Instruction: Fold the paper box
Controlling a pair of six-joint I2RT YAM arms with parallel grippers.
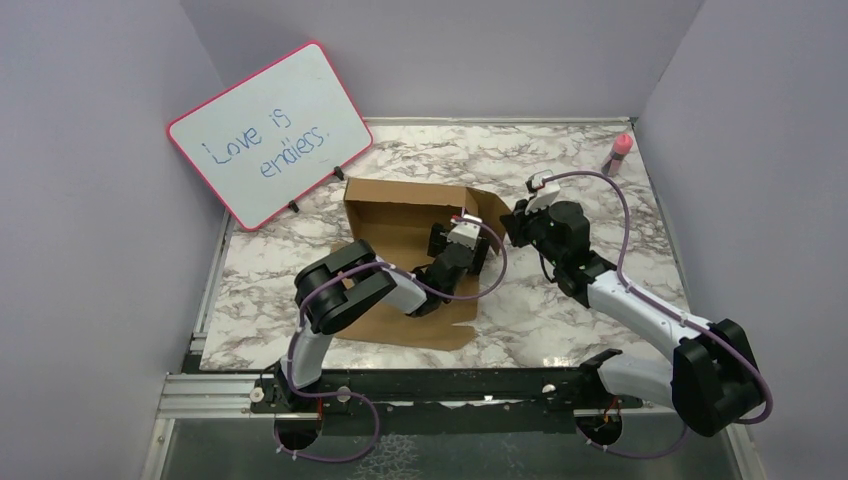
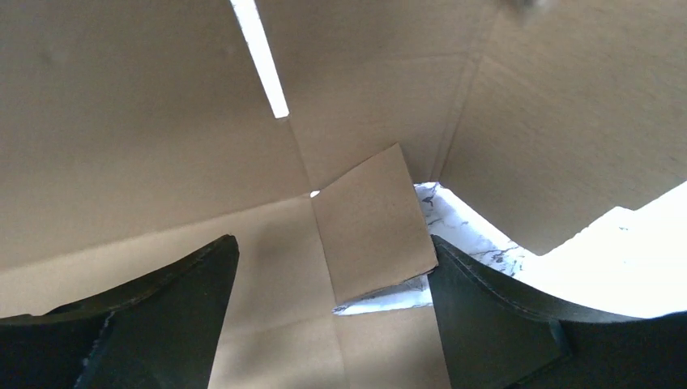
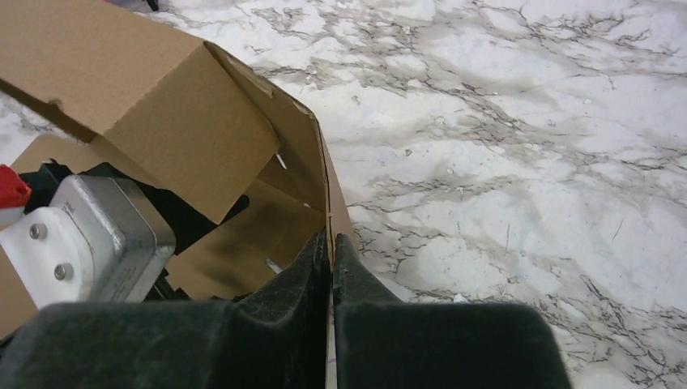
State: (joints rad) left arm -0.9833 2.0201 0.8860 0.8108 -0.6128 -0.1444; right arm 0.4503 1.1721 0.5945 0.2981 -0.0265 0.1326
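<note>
At the far left a pink-framed whiteboard (image 1: 270,135) is leaning against the back wall and taking no part in the work. Just right of it, near the middle of the counter (image 1: 600,200), the paper box (image 1: 400,215) is sitting half formed. Its back wall is standing up, while a broad front panel (image 1: 420,325) is lying flat toward the near edge, under the left arm. The left pincer (image 1: 458,240) is reaching down inside the box with its jaws spread wide, gripping nothing. In its wrist view a loose corner tab (image 2: 369,227) is lying askew between the dark fingers (image 2: 162,308). It is not tucked against any wall, and marble is showing through the gap at that corner. A slit (image 2: 259,57) higher up is standing open with nothing locked into it. Further right, the right pincer (image 1: 515,222) is nipping the top edge of the right side wall (image 3: 300,154), jaws almost together with only the cardboard between them, holding that wall raised. At the far right a pink bottle (image 1: 620,150) is standing in the back corner, well apart from the box. By my reading the fold is about midway: two walls are up, but the corner tabs look untucked, nothing appears locked, and the flat front panel is waiting to be raised and closed.
</note>
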